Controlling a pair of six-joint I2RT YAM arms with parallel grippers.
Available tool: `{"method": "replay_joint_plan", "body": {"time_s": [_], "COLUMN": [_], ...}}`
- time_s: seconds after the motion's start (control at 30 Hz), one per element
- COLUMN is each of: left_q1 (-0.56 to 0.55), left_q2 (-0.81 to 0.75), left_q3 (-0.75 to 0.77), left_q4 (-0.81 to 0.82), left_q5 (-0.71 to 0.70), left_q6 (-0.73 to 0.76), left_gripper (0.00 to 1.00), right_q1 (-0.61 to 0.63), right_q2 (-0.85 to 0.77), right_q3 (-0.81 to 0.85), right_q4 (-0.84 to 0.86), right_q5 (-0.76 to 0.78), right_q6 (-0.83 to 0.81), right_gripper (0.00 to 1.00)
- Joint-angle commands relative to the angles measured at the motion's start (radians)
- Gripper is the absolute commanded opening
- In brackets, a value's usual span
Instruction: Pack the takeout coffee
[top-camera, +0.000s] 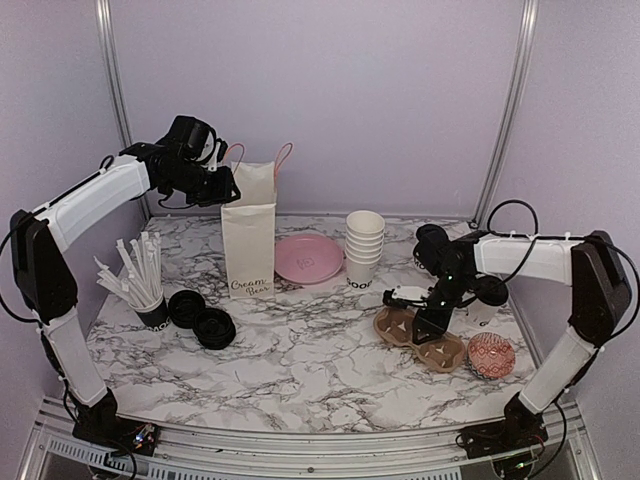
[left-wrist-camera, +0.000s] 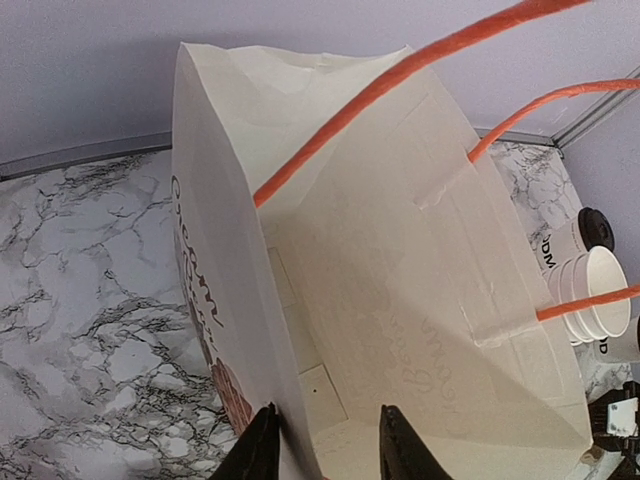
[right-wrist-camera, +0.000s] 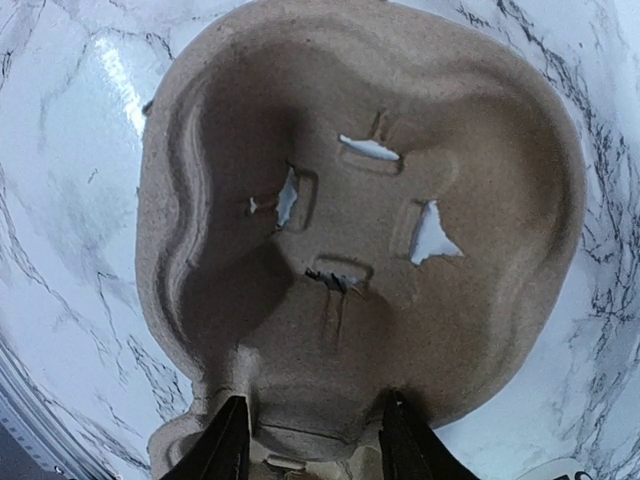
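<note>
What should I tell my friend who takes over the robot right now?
Left jaws: astride the top edge of the upright white paper bag with pink handles; grip unclear.
Right jaws: astride the middle bridge of the brown moulded-pulp cup carrier; grip unclear.
White paper cups with black lettering: stacked, lidless, beside the round pink plate. Two round black plastic lids lie by the straw-filled cup.
Done: nothing packed; carrier wells empty, no cup visible in the bag.
Left: load lidded cups into carrier, bag it.

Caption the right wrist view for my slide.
Right gripper straddling the middle bridge of an empty pulp cup carrier on the marble table.
</note>
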Motion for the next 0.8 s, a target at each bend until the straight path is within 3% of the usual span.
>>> {"method": "replay_joint_plan", "body": {"time_s": [0.0, 0.4, 0.63, 0.77], "left_q1": [0.006, 0.007, 0.008, 0.010], "left_q2": [0.014, 0.011, -0.002, -0.010], "left_q3": [0.004, 0.006, 0.008, 0.012], "left_q4": [-0.034, -0.035, -0.036, -0.035], "left_q5": [-0.008, -0.010, -0.024, -0.019], "left_q6": [0.005, 0.004, 0.000, 0.002], "left_gripper": [0.35, 0.35, 0.34, 0.26], "right_q1": [0.015, 0.018, 0.017, 0.017], "right_q2": [0.006, -0.009, -0.070, -0.113], "right_q3": [0.009, 0.018, 0.027, 0.031], "right_q4": [0.011, 0.011, -0.013, -0.026], "right_q5": [-0.007, 0.010, -0.012, -0.039], "right_q6": [0.010, -0.001, -0.007, -0.015], "right_gripper": [0.43, 0.26, 0.21, 0.20]}}
